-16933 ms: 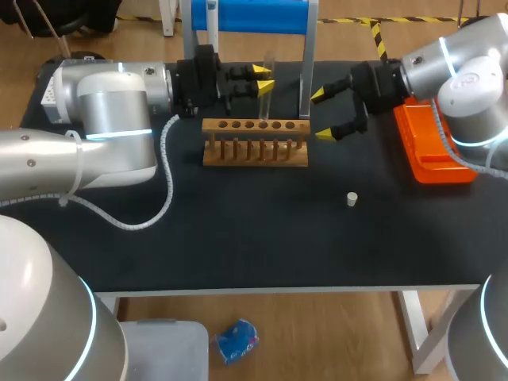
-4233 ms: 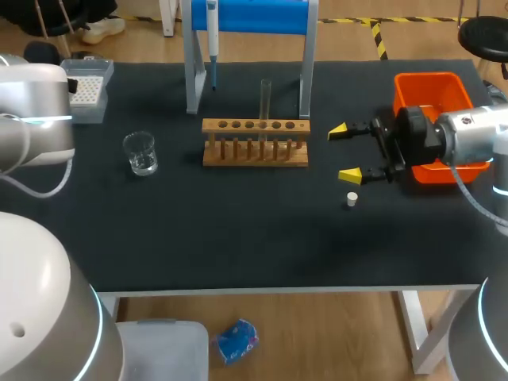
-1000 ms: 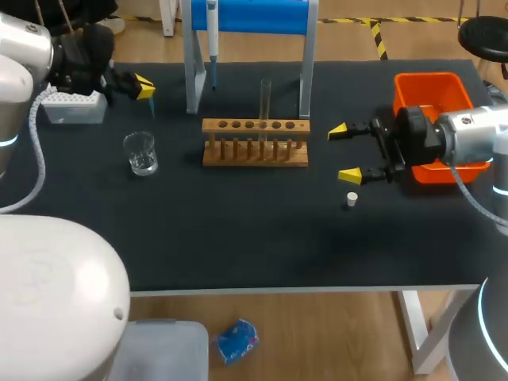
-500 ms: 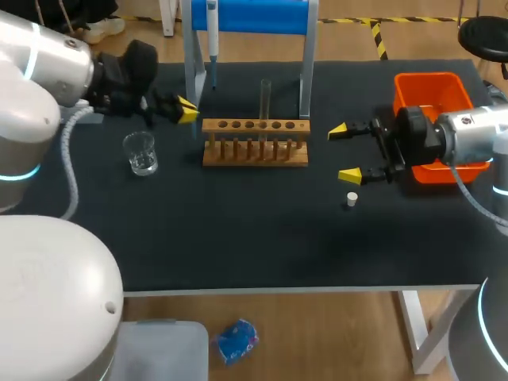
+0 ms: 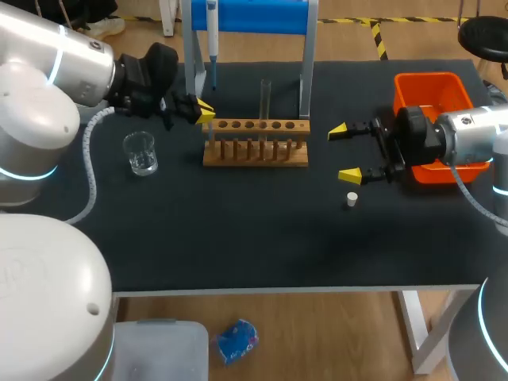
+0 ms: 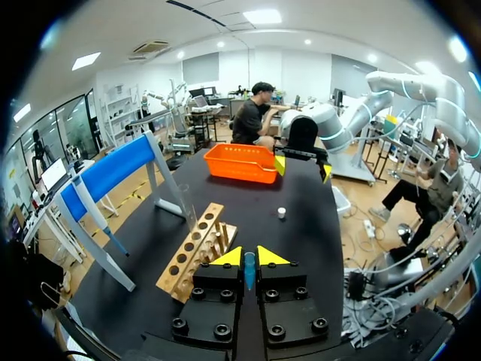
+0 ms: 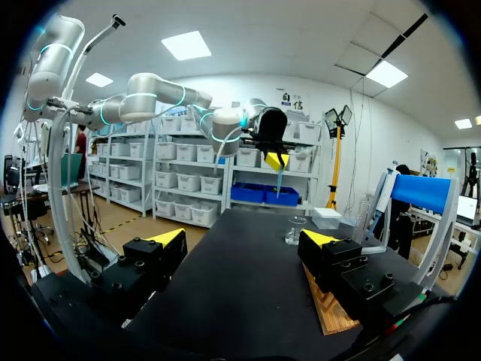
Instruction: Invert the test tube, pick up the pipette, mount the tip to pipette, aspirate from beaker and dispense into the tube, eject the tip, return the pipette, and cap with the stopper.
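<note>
The step in hand looks like mounting the tip. The left end effector [image 5: 200,111] is pinched narrow on a pale blue pipette tip [image 6: 245,269], which in the right wrist view hangs point-down below its yellow fingers. It hovers at the left end of the wooden rack [image 5: 255,143], close beside the left leg of the blue-topped stand [image 5: 254,16].

The pipette [image 5: 212,32] hangs on that stand, its lower end just above and behind the left end effector, and nothing grips it yet. The test tube [image 5: 265,97] stands upright in a middle hole of the rack, so I take the inverting to be done. The beaker [image 5: 140,153], with a little clear liquid in it, sits on the tabletop [image 5: 254,238] to the left of the rack.

The right end effector [image 5: 347,151] has its fingers wide with nothing between them. It hangs between the rack and the orange bin [image 5: 429,77], just beyond the small white stopper [image 5: 352,198], which lies loose on the tabletop.

Next, I judge, the tip must be brought in front of the rack to the right end effector and handed over to it. A skewed approach when mounting it later would likely push the pipette on its hanger (how firmly it sits there cannot be made out) rather than seat the tip. The left arm, then free, may have to take the pipette to steady it.
</note>
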Controlling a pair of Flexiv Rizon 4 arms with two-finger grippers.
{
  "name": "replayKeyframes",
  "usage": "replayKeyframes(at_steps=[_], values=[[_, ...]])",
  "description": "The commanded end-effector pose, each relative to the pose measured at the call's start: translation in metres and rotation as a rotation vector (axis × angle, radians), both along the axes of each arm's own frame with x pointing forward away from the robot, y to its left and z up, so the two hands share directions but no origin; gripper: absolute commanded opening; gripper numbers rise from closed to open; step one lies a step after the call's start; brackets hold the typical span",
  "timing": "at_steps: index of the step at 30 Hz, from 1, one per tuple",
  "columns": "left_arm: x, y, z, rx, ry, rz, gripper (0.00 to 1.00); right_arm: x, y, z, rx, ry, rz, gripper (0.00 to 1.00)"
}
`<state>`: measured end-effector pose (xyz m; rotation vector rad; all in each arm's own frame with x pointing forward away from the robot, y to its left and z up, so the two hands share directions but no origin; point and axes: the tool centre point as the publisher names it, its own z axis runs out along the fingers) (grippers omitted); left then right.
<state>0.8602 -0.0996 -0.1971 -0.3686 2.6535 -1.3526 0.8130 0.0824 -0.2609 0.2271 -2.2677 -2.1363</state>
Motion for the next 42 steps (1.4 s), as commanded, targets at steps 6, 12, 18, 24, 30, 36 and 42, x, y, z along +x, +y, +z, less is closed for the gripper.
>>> replayKeyframes(at_steps=[6, 12, 18, 24, 30, 36, 42], values=[[-0.002, -0.037, -0.008, -0.004, 0.017, -0.052, 0.00, 0.003, 0.014, -0.004, 0.032, 0.041, 0.017, 1.00], [-0.013, -0.064, -0.014, -0.003, 0.029, -0.070, 0.00, 0.009, 0.034, -0.008, 0.017, 0.067, 0.026, 1.00], [-0.024, -0.084, -0.021, -0.008, 0.040, -0.080, 0.00, 0.011, 0.051, -0.010, 0.023, 0.090, 0.041, 1.00], [-0.030, -0.098, -0.026, -0.031, 0.042, -0.086, 0.00, 0.011, 0.067, -0.013, -0.003, 0.099, 0.040, 1.00], [-0.036, -0.112, -0.028, -0.041, 0.046, -0.110, 0.00, 0.014, 0.076, -0.016, 0.006, 0.103, 0.027, 1.00], [-0.040, -0.121, -0.036, -0.049, 0.057, -0.130, 0.00, 0.015, 0.086, -0.018, 0.017, 0.103, 0.032, 1.00], [-0.040, -0.122, -0.037, -0.051, 0.058, -0.130, 0.00, 0.014, 0.094, -0.019, 0.013, 0.093, 0.043, 1.00]])
